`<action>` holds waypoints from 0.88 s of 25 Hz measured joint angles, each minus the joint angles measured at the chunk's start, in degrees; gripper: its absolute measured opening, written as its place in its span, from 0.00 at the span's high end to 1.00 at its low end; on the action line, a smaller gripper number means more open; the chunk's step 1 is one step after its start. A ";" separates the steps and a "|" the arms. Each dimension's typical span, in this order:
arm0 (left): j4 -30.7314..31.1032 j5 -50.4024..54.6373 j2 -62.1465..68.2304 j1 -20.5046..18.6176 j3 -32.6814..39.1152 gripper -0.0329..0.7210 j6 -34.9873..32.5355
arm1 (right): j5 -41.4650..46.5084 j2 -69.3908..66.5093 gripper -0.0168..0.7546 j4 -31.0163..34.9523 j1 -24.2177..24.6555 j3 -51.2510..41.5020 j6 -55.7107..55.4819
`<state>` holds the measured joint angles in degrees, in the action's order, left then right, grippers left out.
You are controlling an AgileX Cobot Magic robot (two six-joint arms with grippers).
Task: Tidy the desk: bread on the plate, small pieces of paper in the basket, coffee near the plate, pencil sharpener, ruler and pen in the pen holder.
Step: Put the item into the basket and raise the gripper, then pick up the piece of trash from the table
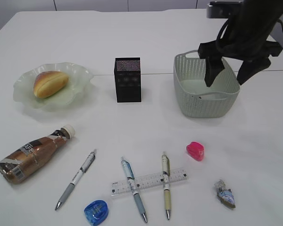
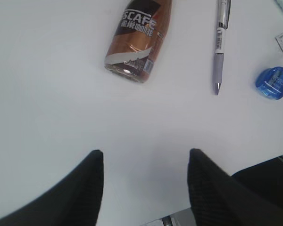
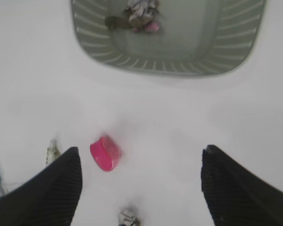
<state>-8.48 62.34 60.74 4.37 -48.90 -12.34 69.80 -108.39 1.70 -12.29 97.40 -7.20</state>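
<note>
Paper ball (image 3: 140, 13) lies inside the basket (image 1: 198, 106); right pincer (image 1: 228, 75) hangs spread above it, empty. A second ball (image 1: 225, 194) waits on the desk (image 1: 254, 141). Left pincer (image 2: 146, 188), also spread, hovers near the coffee (image 2: 137, 40).

I see the white desk (image 1: 132, 33) carrying the plate (image 1: 80, 75), pen holder (image 1: 128, 80) and basket (image 1: 203, 101) along its middle. Nearer me lie the coffee (image 1: 30, 154), three pens (image 1: 76, 179), the ruler (image 1: 151, 181), a blue sharpener (image 1: 95, 212), a pink sharpener (image 1: 195, 150) and one paper ball (image 1: 225, 194).
</note>
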 joint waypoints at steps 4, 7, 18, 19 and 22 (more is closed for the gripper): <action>0.00 0.00 0.00 0.00 0.00 0.40 0.00 | 0.00 4.35 0.23 -0.27 -2.94 -7.99 1.09; 0.00 0.00 0.00 0.00 0.00 0.40 0.00 | 0.00 8.19 0.23 0.28 -3.36 -15.55 2.10; -1.31 0.00 0.00 0.00 0.00 0.40 0.00 | -12.10 14.72 0.23 1.54 -4.16 -39.69 2.72; -1.31 0.00 0.00 0.00 0.00 0.40 0.00 | -13.21 14.72 0.23 1.75 -4.29 -41.22 2.72; -1.44 0.00 0.00 0.00 0.00 0.40 0.00 | -16.57 14.72 0.23 2.78 -4.99 -44.06 2.72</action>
<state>-9.92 62.34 60.74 4.37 -48.90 -12.34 53.22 -93.66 4.48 -17.28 53.34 -4.49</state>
